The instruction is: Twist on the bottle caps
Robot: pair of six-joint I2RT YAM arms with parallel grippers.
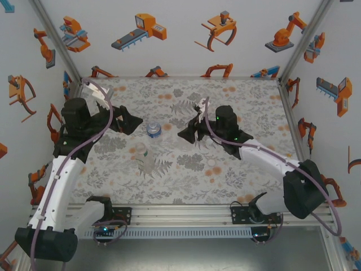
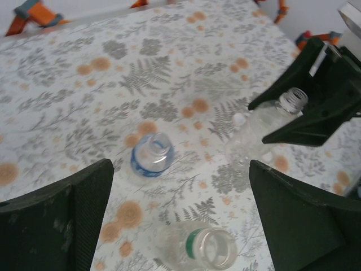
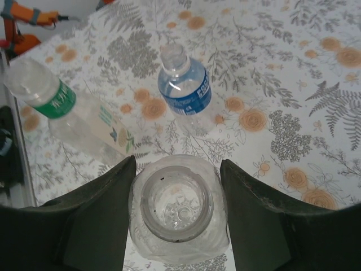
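My right gripper (image 3: 177,169) is shut on a plain clear bottle (image 3: 176,209), one finger pressed to each side, and its open mouth faces the camera. From above, this gripper (image 1: 190,133) is at the table's middle. A blue-labelled bottle (image 1: 153,130) stands uncapped between the two grippers. A clear bottle with a green band (image 2: 208,245) stands uncapped below my open left gripper (image 2: 180,169), which holds nothing. A small white bottle cap (image 2: 240,119) lies on the cloth beside the held bottle, and a second one (image 2: 266,156) is close by.
The floral tablecloth (image 1: 186,96) runs to the white enclosure walls printed with orange robots. An aluminium rail (image 1: 180,214) carrying both arm bases borders the near edge. The three bottles stand close together in the middle.
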